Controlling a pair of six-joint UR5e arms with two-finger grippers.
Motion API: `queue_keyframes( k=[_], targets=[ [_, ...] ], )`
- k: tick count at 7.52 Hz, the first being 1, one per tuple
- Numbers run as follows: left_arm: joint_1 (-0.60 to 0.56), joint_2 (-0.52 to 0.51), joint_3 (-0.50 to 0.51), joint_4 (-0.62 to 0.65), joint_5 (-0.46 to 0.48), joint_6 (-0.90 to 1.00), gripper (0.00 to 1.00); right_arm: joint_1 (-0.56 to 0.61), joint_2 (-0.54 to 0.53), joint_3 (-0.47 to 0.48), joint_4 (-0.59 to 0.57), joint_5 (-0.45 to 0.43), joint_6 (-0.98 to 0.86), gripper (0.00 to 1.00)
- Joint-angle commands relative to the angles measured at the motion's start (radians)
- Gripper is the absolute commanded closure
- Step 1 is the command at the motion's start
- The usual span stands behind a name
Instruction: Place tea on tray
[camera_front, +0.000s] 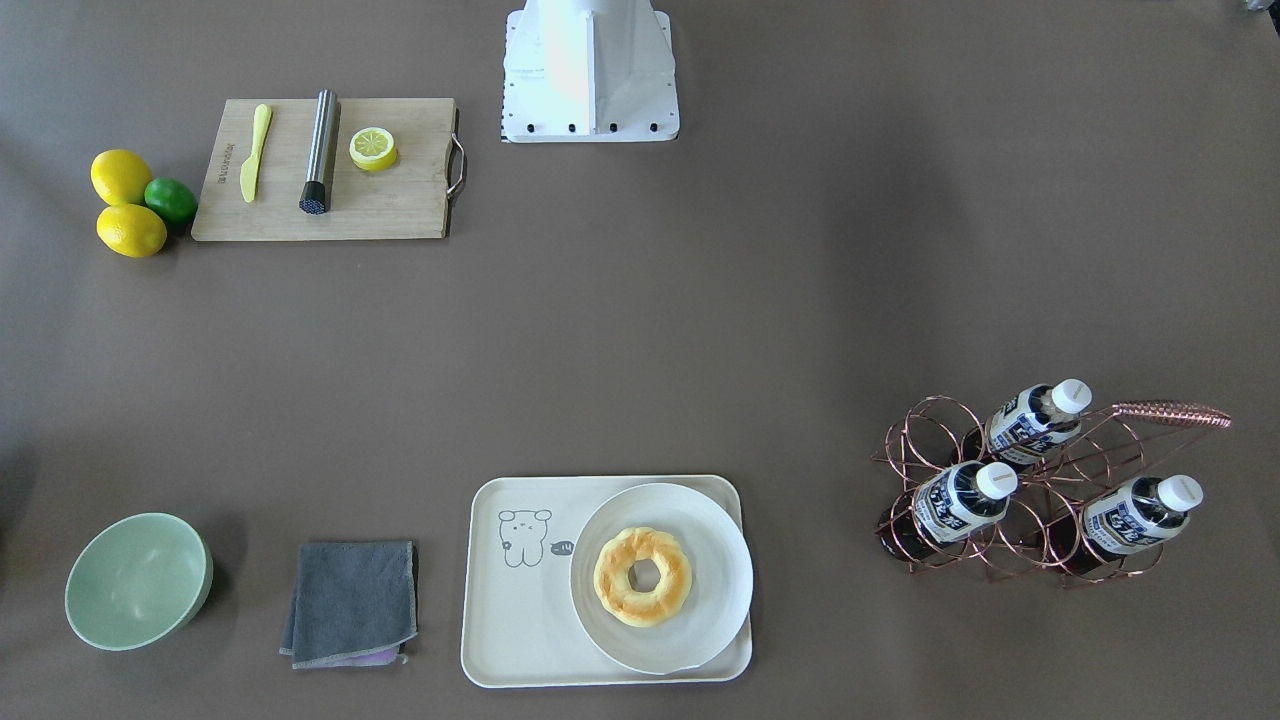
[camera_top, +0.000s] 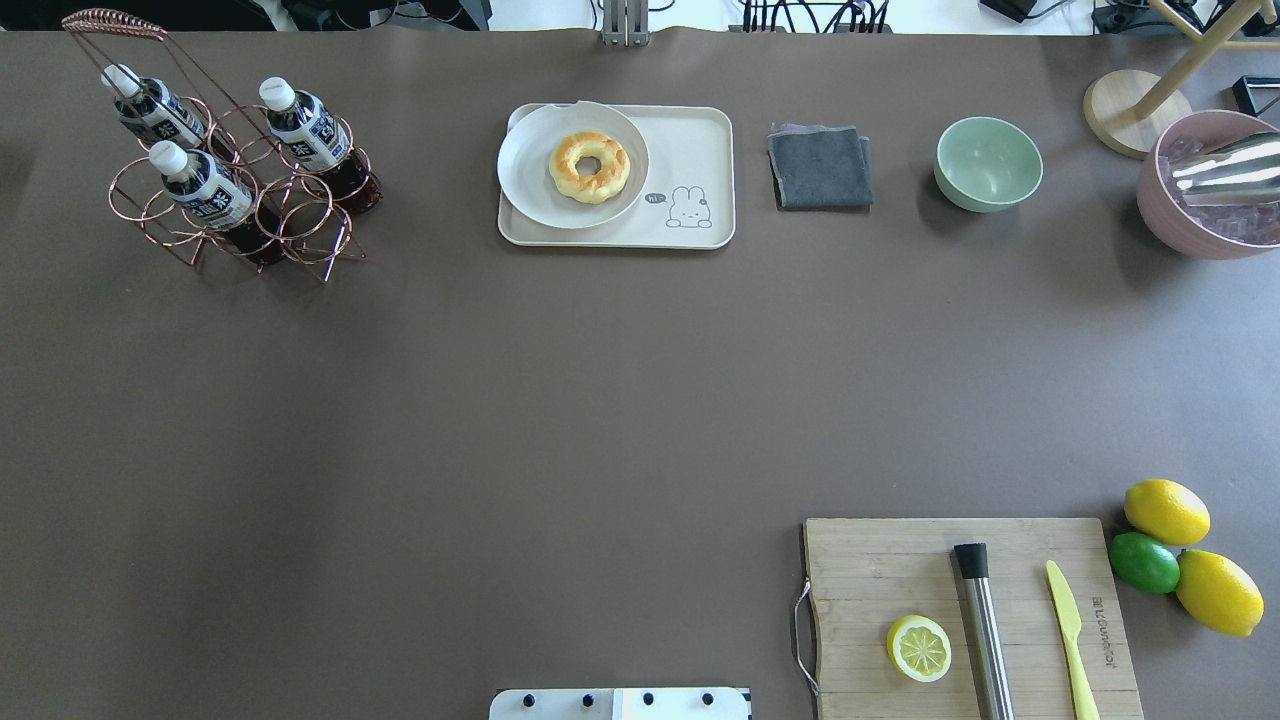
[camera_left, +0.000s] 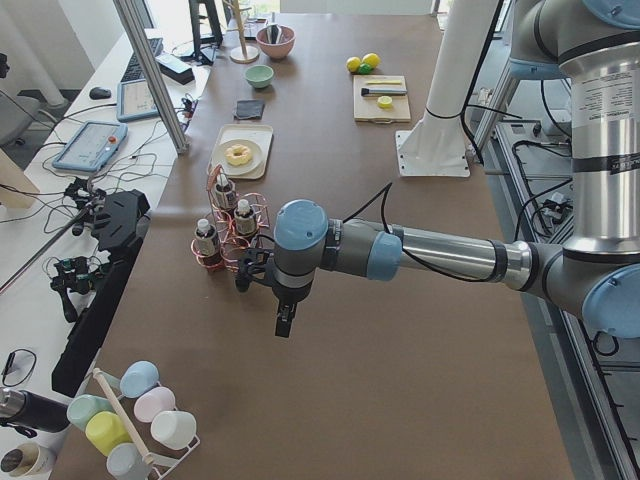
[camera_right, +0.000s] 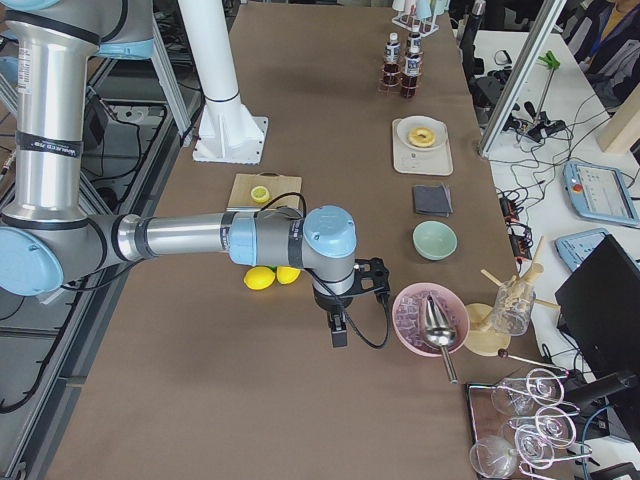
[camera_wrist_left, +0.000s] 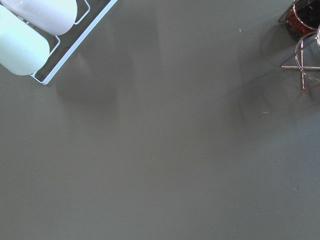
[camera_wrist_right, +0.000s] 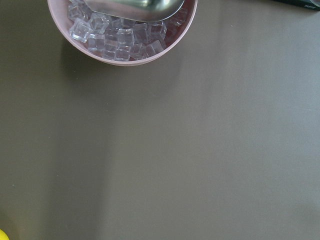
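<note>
Three tea bottles stand in a copper wire rack (camera_front: 1010, 520): one at the back (camera_front: 1035, 415), one in the middle (camera_front: 960, 498), one to the side (camera_front: 1140, 512). They also show in the overhead view (camera_top: 205, 185). The cream tray (camera_front: 520, 600) with the bear drawing holds a round plate (camera_front: 715, 555) with a donut (camera_front: 643, 577). My left gripper (camera_left: 285, 322) hangs over bare table a little short of the rack (camera_left: 235, 235). My right gripper (camera_right: 338, 330) hangs beside the pink ice bowl (camera_right: 428, 318). I cannot tell whether either is open or shut.
A grey cloth (camera_front: 352, 603) and a green bowl (camera_front: 137, 580) lie beside the tray. A cutting board (camera_front: 330, 168) holds a knife, a steel muddler and a lemon half, with lemons and a lime (camera_front: 135, 203) next to it. A cup rack (camera_wrist_left: 35, 35) is near the left gripper.
</note>
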Motion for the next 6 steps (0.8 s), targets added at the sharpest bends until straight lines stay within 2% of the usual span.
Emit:
queue_keyframes(
  k=[1, 6],
  targets=[
    [-0.002, -0.002, -0.006, -0.001, 0.000, -0.007, 0.02, -0.001, -0.004, 0.000, -0.003, 0.002, 0.000, 0.00],
    [0.002, 0.001, -0.013, -0.002, 0.001, -0.007, 0.02, -0.001, -0.020, 0.000, -0.002, 0.002, 0.000, 0.00]
  ],
)
